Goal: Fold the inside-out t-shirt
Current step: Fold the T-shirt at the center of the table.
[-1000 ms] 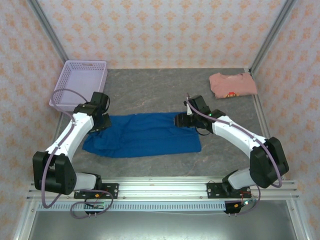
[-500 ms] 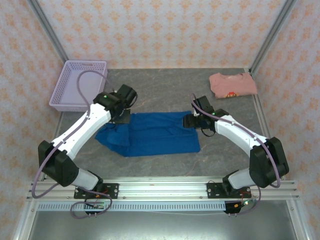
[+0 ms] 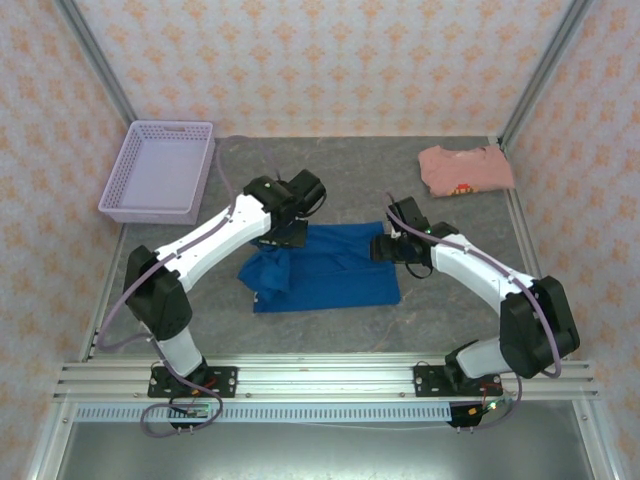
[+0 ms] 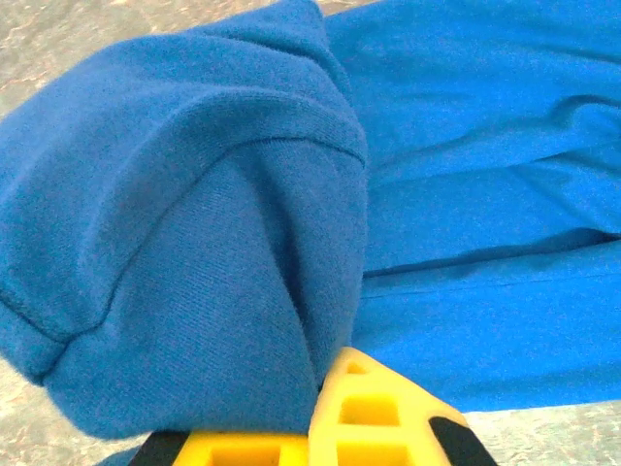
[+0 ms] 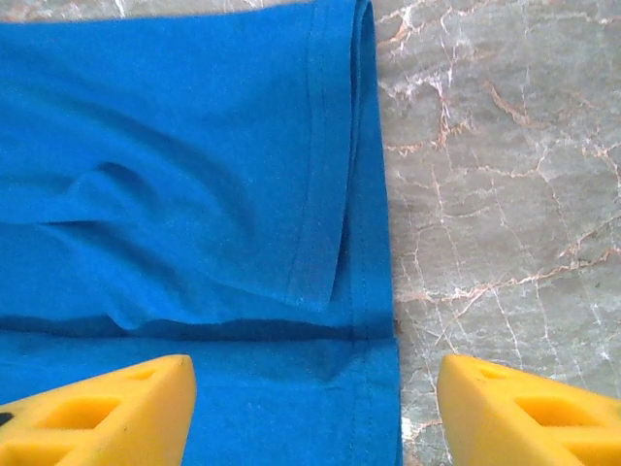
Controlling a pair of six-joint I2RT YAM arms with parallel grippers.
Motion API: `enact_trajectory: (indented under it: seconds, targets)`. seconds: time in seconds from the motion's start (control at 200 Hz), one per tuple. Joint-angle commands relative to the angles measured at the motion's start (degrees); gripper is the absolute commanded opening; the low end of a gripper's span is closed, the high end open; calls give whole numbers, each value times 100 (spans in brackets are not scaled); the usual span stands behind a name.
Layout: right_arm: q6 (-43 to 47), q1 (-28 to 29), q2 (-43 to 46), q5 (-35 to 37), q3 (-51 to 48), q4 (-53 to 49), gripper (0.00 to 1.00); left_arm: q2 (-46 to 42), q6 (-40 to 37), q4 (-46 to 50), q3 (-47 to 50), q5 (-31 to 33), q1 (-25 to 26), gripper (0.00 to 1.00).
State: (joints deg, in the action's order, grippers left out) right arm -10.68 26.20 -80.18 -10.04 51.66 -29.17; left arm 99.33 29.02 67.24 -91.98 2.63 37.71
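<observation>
On the grey marbled table [image 3: 450, 300], near the middle: the shirt [image 3: 330, 270], royal blue, left end bunched and held up above the flat part. Clamped tight on that bunched fold, the left gripper [image 3: 285, 235] — cloth draped over its yellow fingers [image 4: 369, 417]. At the double-stitched right hem, the right gripper [image 3: 383, 247], jaws spread wide, nothing pinched between them. Far left, a lilac basket [image 3: 160, 170]; far right, a pink top [image 3: 465, 168] — print too small to read.
</observation>
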Motion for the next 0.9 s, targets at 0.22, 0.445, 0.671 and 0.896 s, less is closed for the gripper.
enact_trajectory:
  seconds: [0.22, 0.445, 0.671, 0.896]
  targets:
    - [-171, -29, 141, 46, -252, 43, 67, 435, 124, -22, -534, -263, 192, 0]
    - [-184, -35, 109, -46, -322, 60, 67, 552, 339, -293, -540, -506, 192, 0]
    - [-193, -36, 116, -77, -334, 46, 67, 617, 483, -541, -566, -706, 192, 0]
    - [-242, -32, 216, -33, -410, -9, 67, 866, 671, -851, -640, -872, 243, 0]
